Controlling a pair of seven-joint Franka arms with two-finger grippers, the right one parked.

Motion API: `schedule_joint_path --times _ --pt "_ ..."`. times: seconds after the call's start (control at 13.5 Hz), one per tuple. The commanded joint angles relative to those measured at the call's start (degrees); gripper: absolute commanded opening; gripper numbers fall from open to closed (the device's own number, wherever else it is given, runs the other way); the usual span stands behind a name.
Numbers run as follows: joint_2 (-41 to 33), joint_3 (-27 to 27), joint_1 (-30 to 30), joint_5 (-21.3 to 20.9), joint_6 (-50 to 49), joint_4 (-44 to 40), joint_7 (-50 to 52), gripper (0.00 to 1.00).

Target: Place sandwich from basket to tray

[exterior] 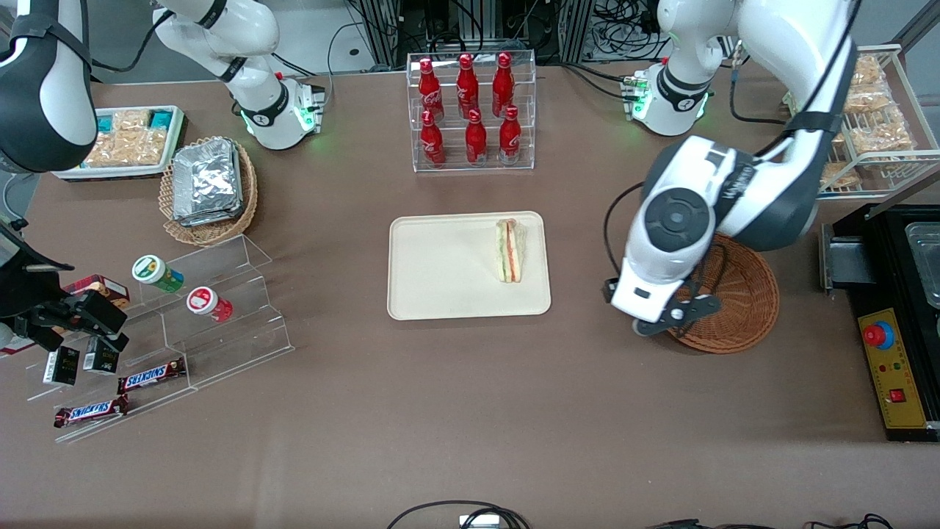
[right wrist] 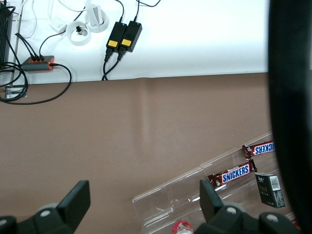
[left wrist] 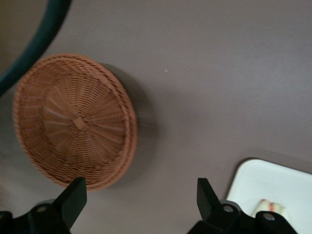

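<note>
Rough woven wicker basket (exterior: 738, 305) — smooth matt tray (exterior: 440, 272) — black plastic fingers (left wrist: 73, 197)

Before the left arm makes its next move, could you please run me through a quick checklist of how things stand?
1. Sandwich on the tray: ok, it lies inside the rim, near the edge toward the working arm's end.
2. Basket holds nothing: ok.
3. Gripper open and holding nothing: ok, fingers spread wide.
4. Gripper clear of the sandwich: ok, it hangs over the table between basket and tray.
5. Sandwich wrap intact: cannot tell.
</note>
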State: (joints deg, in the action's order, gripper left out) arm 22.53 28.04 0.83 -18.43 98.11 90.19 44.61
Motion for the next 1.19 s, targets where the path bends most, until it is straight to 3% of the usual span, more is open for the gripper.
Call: schedule_joint_path --times 0.0,0.22,0.52,0.96,1.11 --pt "-4.3 -0.9 4.0 2.5 -3.9 -0.3 -10.3 1.0" --pt "-10.7 -10.4 3.5 9.8 -6.1 0.9 -24.2 1.0" --pt "-18.1 -17.3 3.6 14.7 -10.2 1.6 -39.6 1.0" --pt "-23.0 -19.0 4.1 16.3 -11.3 2.1 -54.6 1.0" --pt "-23.8 -18.9 4.1 16.7 -11.5 2.1 -54.7 1.0"
